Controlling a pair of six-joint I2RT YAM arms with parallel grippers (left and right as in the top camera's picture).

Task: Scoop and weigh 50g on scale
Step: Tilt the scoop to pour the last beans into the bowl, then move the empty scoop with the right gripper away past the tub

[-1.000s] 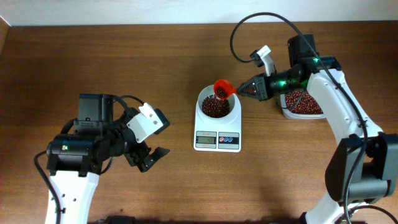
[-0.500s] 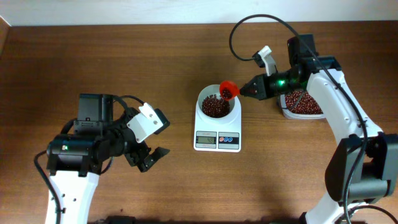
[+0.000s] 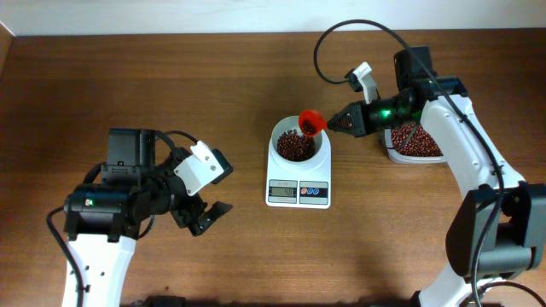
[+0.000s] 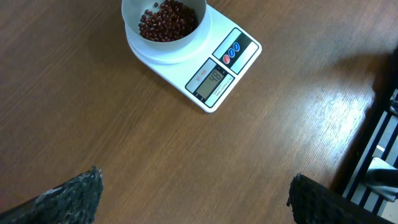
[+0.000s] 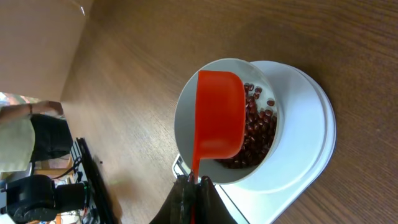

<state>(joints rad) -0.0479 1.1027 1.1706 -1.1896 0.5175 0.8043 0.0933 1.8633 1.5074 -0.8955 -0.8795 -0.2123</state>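
— Over the scale [image 3: 299, 201] at table centre, what's diff vs. a sec ago?

— Not much. The orange-red scoop [image 3: 309, 122] sits slightly further right than it did a sec ago, w/ its mouth tipped over the right rim of the bowl [image 3: 277, 136]. L arm and scale are unchanged.

— Where are the beans?

— Dark reddish-brown beans [image 3: 295, 148] lie heaped in the white bowl, which sits on the scale's platform. More of them fill a clear tub [image 3: 388, 153] on the right, under the R arm.

— State of the grippers?

— The right gripper [image 3: 333, 125] has its fingers pressed together, pinching the scoop's thin handle; the wrist cam shows the handle running down into the closed tips. The left gripper [image 3: 215, 189] is spread wide and holds nothing, hanging above bare wood table [image 3: 171, 85] left of the scale and well apart from it.

— Counts?

— 1 scale, w/ 1 bowl, 1 grey display [image 4: 213, 79] and 3 round buttons [image 4: 231, 51]. 1 scoop. 1 tub. 2 arms, 2 grippers. Beans are too many to count. The display's digits are too small to read for sure.
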